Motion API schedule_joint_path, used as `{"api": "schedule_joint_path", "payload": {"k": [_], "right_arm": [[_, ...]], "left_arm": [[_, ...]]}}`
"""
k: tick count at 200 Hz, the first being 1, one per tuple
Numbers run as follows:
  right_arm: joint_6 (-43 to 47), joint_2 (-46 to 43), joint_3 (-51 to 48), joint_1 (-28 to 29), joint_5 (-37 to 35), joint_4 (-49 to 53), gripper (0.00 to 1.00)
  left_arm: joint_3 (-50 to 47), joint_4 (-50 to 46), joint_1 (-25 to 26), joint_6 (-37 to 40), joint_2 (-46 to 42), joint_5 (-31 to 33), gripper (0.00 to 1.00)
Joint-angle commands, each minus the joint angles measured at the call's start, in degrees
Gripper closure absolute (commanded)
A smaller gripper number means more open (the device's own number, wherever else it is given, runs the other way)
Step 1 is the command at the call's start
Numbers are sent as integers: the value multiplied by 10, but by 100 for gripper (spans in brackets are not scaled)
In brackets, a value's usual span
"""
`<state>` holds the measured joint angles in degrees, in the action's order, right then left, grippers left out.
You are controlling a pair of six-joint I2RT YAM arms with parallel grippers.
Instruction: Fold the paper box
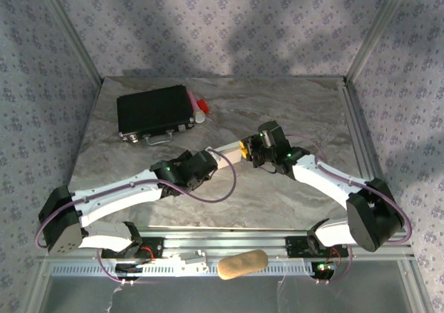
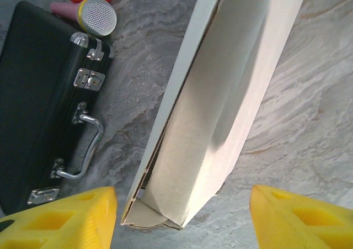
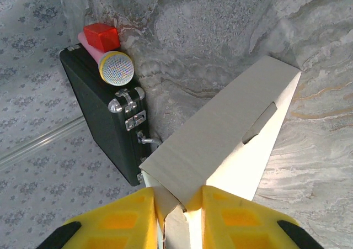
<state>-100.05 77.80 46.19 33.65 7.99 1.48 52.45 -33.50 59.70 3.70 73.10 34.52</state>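
- Near the middle of the table, between the two grippers: the paper box (image 1: 227, 152), long, white and folded into a flat sleeve; cannot tell whether resting on the surface or lifted off it.
- Pinched at one end by the right gripper (image 3: 179, 216), yellow fingers (image 3: 121, 221) pressed together on a cardboard flap.
- At the other end, framed by the left gripper (image 2: 182, 221), fingers (image 2: 60, 218) well apart, a gap on either side of the cardboard, no contact.
- Beneath it all, a table (image 1: 291, 105) with a grey marble pattern, pale veins running across, soft shadows over the far part.
- Toward the far left corner, a black case (image 1: 155, 112) lying flat, with silver latches and a metal handle on the side facing the box.
- Just beside the case's far right corner, a microphone (image 3: 113, 67) with a pink body and silver mesh head with a yellow ring, and a red block (image 3: 101, 36) touching it.
- Around the table on three sides, walls (image 1: 208, 21) papered in pale lilac with a small repeating motif, broad shadows across them.
- At the corners, slanting aluminium frame posts (image 1: 69, 35).
- Along the near edge, a metal rail (image 1: 229, 243) carrying both arm bases, a tan roll (image 1: 243, 263) just in front of it, purple cables (image 1: 222, 191) looping off the arms.
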Motion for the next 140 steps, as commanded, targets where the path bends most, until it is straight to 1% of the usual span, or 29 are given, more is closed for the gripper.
{"api": "schedule_joint_path", "payload": {"k": [1, 28, 41, 63, 73, 106, 120, 125, 140], "right_arm": [[10, 17, 0, -5, -8, 57, 76], [10, 17, 0, -5, -8, 57, 76], [10, 19, 2, -6, -6, 56, 76], [10, 19, 1, -7, -5, 56, 76], [10, 19, 1, -8, -5, 56, 76], [10, 19, -1, -9, -4, 53, 76], [10, 20, -1, -10, -4, 53, 77], [11, 19, -2, -10, -3, 52, 77], [11, 20, -2, -12, -4, 53, 77]], "left_arm": [[-11, 34, 2, 43, -8, 50, 38], [-19, 40, 3, 43, -9, 51, 49], [-20, 41, 4, 41, -8, 47, 52], [-22, 37, 4, 31, 3, 48, 66], [-23, 35, 4, 21, 9, 48, 66], [-41, 43, 8, -7, 19, 56, 77], [-46, 44, 9, -21, 24, 64, 78], [-48, 46, 9, -24, 25, 64, 81], [-49, 48, 10, -29, 30, 59, 84]]}}
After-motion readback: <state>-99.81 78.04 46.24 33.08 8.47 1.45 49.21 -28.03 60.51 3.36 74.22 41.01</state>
